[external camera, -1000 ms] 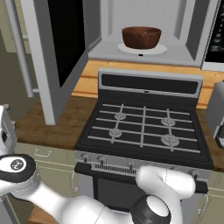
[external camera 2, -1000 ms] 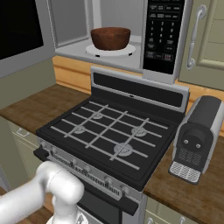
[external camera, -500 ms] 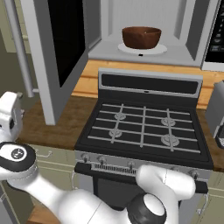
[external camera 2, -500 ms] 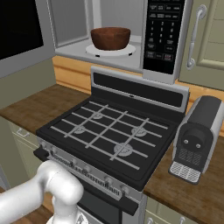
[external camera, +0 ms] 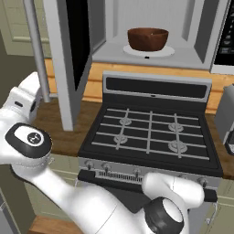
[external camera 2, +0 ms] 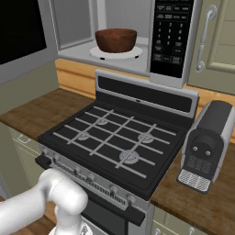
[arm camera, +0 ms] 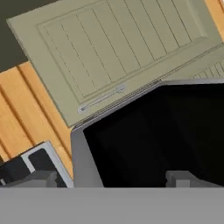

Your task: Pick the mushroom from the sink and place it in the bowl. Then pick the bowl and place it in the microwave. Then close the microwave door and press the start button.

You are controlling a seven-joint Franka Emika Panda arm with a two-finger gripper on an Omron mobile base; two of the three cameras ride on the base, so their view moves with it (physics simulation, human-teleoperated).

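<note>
Left base view has the bowl (external camera: 147,39) sitting upper centre on the white turntable (external camera: 148,50) inside the microwave (external camera: 151,57); the microwave door (external camera: 68,55) hangs wide open at upper left, its silver bar handle (external camera: 36,45) just beside the white arm's wrist; the black gas stove (external camera: 148,137) fills the middle of the frame. Right base view shows the bowl (external camera 2: 115,40) at upper centre, the dark control strip (external camera 2: 172,34) to its right, a grey coffee machine (external camera 2: 206,144) at right. Hand view: the gripper (arm camera: 116,178) spread wide, holding nothing, facing the door's black glass (arm camera: 153,135).
</note>
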